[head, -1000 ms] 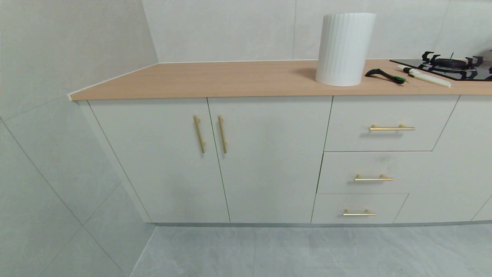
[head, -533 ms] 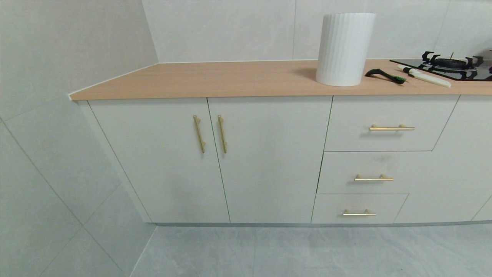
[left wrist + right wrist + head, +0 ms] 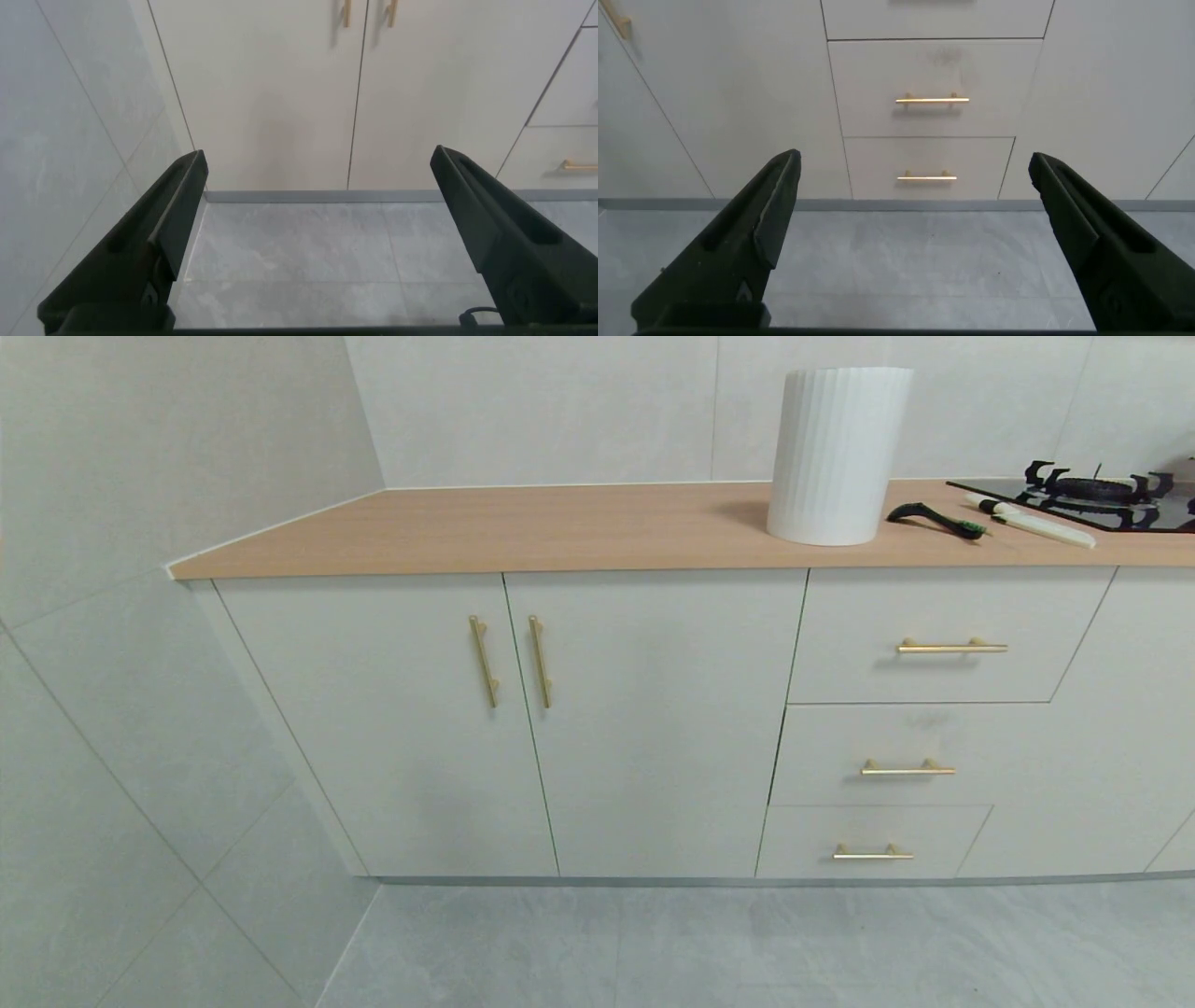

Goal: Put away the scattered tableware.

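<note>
Lying flat on the wooden countertop (image 3: 560, 527), right of a ribbed white container (image 3: 836, 453): black peeler (image 3: 934, 518), long axis left to right, green end toward the hob (image 3: 1139, 513); just beyond it, white knife (image 3: 1032, 521), slanting back-left to front-right. Low before the cabinet (image 3: 653, 728): left gripper (image 3: 318, 163) and right gripper (image 3: 915, 161), fingers spread wide, holding nothing
</note>
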`<state>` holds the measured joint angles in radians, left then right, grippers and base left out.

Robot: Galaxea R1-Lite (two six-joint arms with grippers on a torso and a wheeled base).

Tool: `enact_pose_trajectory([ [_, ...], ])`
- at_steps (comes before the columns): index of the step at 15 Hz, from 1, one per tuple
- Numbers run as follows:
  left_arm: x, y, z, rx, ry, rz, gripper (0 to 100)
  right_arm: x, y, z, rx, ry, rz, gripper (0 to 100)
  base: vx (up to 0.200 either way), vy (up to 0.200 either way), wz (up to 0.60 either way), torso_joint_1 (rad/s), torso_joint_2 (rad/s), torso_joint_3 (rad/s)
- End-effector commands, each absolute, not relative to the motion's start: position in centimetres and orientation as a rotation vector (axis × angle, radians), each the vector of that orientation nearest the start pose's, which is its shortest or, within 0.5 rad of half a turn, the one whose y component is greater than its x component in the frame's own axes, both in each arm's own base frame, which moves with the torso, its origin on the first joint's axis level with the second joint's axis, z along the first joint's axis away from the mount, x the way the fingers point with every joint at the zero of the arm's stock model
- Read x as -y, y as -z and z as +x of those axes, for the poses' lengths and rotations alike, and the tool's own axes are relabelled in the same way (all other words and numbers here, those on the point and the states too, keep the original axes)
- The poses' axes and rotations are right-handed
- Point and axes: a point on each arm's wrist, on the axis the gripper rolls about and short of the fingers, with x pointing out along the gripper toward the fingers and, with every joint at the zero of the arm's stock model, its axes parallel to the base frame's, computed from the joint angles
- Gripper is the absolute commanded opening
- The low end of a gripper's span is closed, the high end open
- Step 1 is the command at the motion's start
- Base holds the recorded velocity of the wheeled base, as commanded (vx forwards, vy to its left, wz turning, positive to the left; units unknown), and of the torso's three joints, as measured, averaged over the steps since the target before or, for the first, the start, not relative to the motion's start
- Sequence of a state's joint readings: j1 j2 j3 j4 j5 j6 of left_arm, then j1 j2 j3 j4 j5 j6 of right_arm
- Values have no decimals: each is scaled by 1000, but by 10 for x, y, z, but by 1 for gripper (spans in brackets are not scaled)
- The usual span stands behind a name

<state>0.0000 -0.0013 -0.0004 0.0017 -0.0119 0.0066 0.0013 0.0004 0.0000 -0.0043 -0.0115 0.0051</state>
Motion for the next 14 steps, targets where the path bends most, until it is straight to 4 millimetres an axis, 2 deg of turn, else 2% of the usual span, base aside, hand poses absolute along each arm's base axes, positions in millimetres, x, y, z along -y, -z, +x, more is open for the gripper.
enact_pose_trajectory([
  [1,0,-75,-23,-1,14,6,100,0,-76,-23,3,11,6,100,0,0,0,0,0,0],
  [6,0,-75,-23,-1,12,8,100,0,-76,-23,2,11,6,100,0,0,0,0,0,0],
  [14,0,-75,-23,-1,14,6,100,0,-76,-23,3,11,6,100,0,-200,0,2,0,2],
])
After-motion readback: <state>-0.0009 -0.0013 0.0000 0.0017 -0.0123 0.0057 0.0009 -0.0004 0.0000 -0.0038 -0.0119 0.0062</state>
